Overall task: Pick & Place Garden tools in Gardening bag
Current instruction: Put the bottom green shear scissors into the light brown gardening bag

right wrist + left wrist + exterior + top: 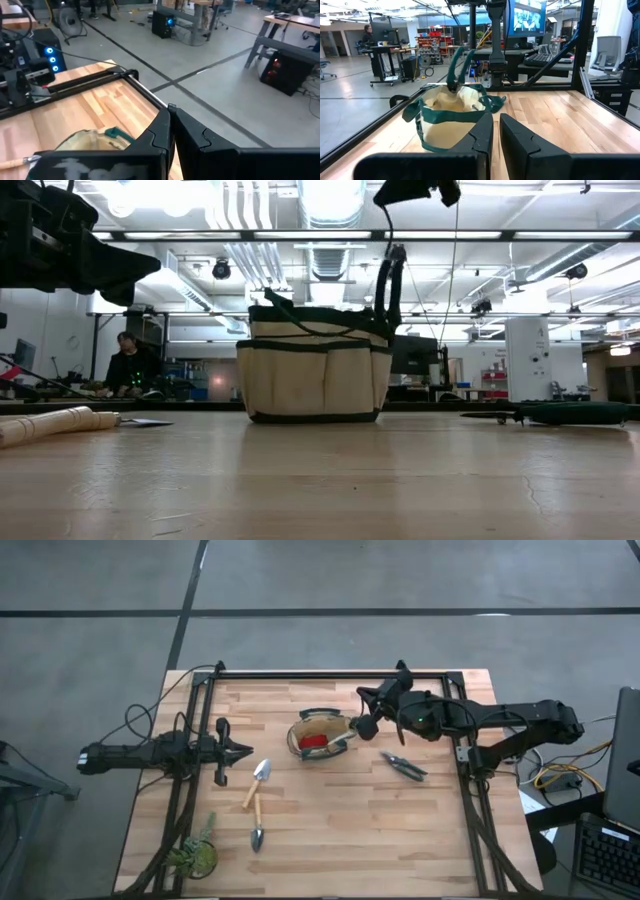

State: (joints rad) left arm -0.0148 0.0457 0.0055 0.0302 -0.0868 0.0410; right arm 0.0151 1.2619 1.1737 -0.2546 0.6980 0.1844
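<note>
The olive-tan gardening bag (pixel 320 735) stands upright mid-table, and shows in the low view (pixel 315 375). A red item (pixel 313 741) lies inside it. Two dark curved handles (pixel 390 280), apparently of a pruning shears, stick up out of the bag's right end (pixel 457 62). Another pruning shears (pixel 405 767) lies flat on the table right of the bag. Two trowels (pixel 258 780) (pixel 257 828) lie left of the bag, toward the near edge. My right gripper (pixel 362 728) is shut on a thin dark cord tied to the shears in the bag, above the bag's right end. My left gripper (pixel 245 750) is shut, empty, left of the bag.
A green leafy plant (pixel 195 855) lies at the near left corner. Black frame rails (pixel 330 675) run along the table's far, left and right sides. Bare wood lies between the bag and the near edge. A person (pixel 125 360) sits in the room beyond.
</note>
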